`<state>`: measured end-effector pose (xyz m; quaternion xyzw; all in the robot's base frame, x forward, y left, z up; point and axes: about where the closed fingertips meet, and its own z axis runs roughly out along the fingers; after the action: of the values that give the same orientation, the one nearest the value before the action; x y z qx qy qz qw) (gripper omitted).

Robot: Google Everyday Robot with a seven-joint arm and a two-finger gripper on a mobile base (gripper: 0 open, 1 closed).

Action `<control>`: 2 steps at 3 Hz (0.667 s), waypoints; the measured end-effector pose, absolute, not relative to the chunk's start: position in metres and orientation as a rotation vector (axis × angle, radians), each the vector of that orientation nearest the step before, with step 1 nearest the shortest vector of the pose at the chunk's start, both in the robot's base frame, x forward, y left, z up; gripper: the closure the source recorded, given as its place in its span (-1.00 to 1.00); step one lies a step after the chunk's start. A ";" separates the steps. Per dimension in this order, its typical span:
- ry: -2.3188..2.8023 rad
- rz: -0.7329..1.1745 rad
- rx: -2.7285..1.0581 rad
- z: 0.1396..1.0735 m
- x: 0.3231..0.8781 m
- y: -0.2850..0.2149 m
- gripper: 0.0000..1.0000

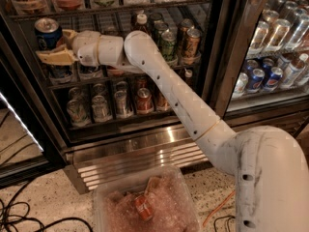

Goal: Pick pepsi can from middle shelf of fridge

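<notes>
Blue aluminium pepsi can (47, 33), silver top, sits clamped in the white arm's tan-fingered gripper (54, 45), raised off the middle wire shelf (96, 82) at the black-framed fridge (219, 57) left side. Step: extraction. Next: withdraw level, clearing the frame.

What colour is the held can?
Blue, silver-topped aluminium can in the pincer, upper left; camera view.

Some shop or staff canteen, by the look of it: a tall glass-door fridge (125, 151) stocked in rows with cans and bottles, a second cooler (270, 100) just beside it, a speckled floor (38, 202) with loose cables (19, 217). The robot's pincer (52, 45) is inside the fridge, upper left, gripping a blue can (47, 32).
</notes>
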<state>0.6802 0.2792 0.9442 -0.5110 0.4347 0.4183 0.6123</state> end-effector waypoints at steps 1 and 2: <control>0.953 1.064 -1.288 0.935 0.658 0.285 1.00; 0.926 1.144 -1.362 0.922 0.645 0.287 1.00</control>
<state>0.6451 0.2871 0.9223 -0.5725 0.3891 0.4808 0.5382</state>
